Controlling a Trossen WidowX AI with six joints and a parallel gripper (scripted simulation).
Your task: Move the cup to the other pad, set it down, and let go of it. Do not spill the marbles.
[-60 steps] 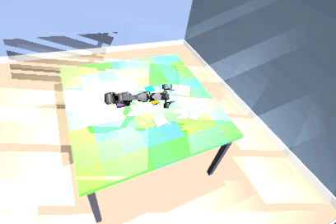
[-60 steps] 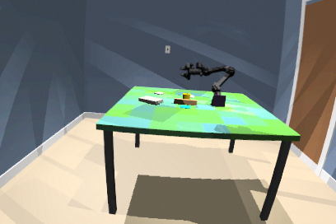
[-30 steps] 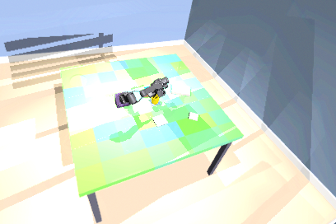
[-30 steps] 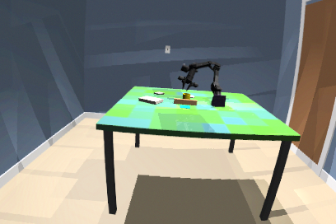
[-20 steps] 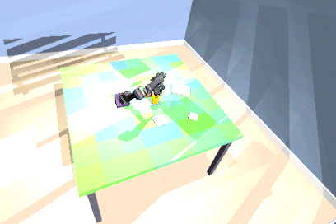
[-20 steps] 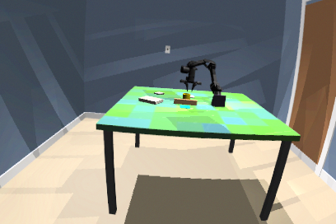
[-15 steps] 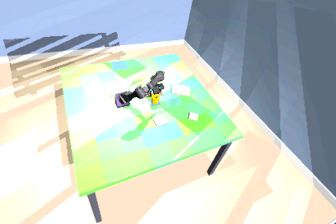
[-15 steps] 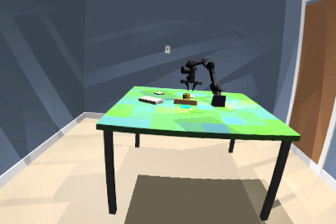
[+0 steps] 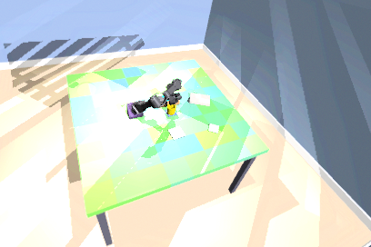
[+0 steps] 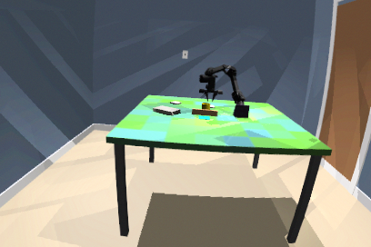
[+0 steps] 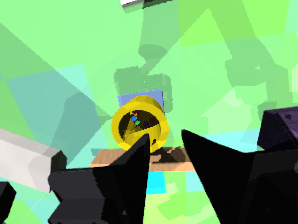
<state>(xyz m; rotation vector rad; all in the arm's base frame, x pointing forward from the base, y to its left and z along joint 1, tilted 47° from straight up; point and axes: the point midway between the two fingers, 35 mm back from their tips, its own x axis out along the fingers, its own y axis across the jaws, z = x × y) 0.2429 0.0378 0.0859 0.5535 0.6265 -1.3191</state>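
The yellow cup [image 9: 171, 109] [image 10: 205, 105] [image 11: 136, 134] stands upright on the blue pad [image 11: 127, 100]. Small coloured marbles [image 11: 134, 119] lie inside it. The cyan pad [image 10: 205, 117] [image 11: 156, 184] lies on the table in front of a low wooden bar [image 10: 205, 113] [image 11: 104, 159], which stands between the two pads. My gripper [image 10: 210, 100] [image 11: 165, 135] is partly open with nothing between its fingers. It points down above the cup; in the wrist view one fingertip overlaps the cup's rim and the other is off to its right. Part of the bar is hidden behind the fingers.
A white box [image 9: 200, 99] [image 10: 166, 110] [image 11: 25, 156] lies to one side of the pads. Flat white pieces [image 9: 214, 128] [image 9: 176, 133] lie on the table [image 9: 132, 182]. The arm's purple base [image 9: 132, 111] [image 11: 282, 129] is on the other side.
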